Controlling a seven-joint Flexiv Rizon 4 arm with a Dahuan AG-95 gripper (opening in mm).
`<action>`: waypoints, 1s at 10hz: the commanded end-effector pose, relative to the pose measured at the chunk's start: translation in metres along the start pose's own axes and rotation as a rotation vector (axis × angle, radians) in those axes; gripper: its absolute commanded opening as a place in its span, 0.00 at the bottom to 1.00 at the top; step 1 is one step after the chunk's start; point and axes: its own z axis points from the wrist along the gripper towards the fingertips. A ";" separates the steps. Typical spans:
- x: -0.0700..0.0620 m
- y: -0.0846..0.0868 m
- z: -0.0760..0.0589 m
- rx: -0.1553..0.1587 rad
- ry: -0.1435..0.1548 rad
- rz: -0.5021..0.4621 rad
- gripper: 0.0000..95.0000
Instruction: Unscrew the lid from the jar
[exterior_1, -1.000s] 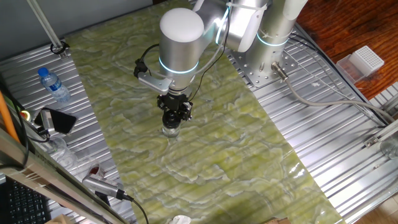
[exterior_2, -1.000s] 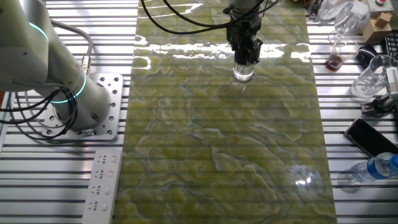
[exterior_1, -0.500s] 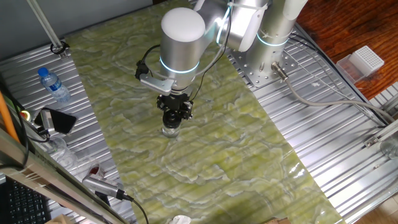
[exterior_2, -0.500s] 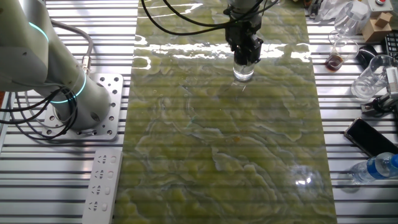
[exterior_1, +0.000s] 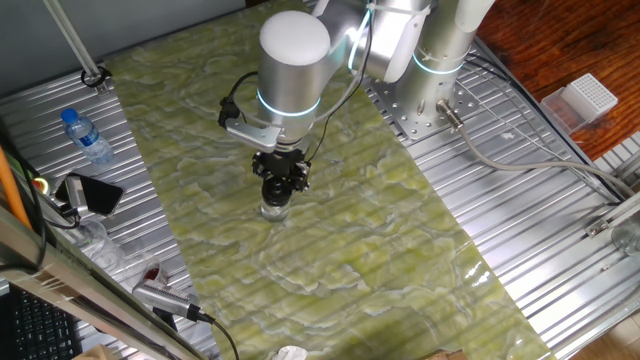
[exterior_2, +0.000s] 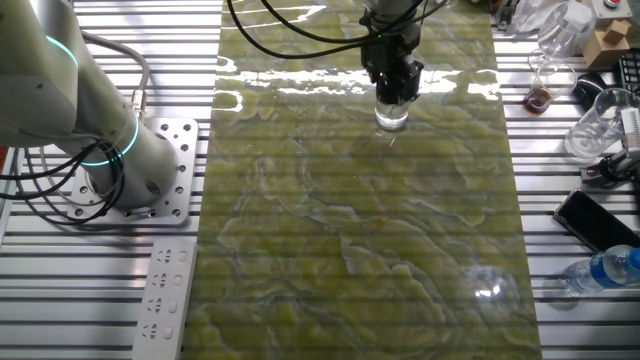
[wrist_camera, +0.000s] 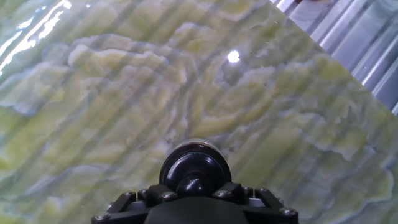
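Observation:
The small clear glass jar (exterior_1: 274, 211) stands upright on the green marbled mat, also seen as the jar (exterior_2: 391, 119) in the other fixed view. Its glossy black lid (wrist_camera: 195, 165) fills the bottom centre of the hand view. My gripper (wrist_camera: 195, 188) points almost straight down at it, with one finger on each side of the lid, shut on the lid. In one fixed view the gripper (exterior_1: 278, 195) (exterior_2: 393, 98) covers the lid, and only the glass body shows below the fingers.
A water bottle with a blue cap (exterior_1: 87, 139), a phone (exterior_1: 92, 194) and clutter lie on the slatted metal at the left. The arm's base (exterior_2: 120, 170) and a power strip (exterior_2: 162, 300) sit beside the mat (exterior_2: 350, 230).
The wrist has shifted very slightly to the right in one fixed view. The jar stays in the same spot and the grip looks unchanged.

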 end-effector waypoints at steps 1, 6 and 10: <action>0.000 0.000 0.000 0.000 0.001 -0.024 0.20; 0.000 0.000 0.001 -0.005 -0.005 0.004 0.40; 0.000 0.000 0.001 -0.007 -0.006 0.004 0.60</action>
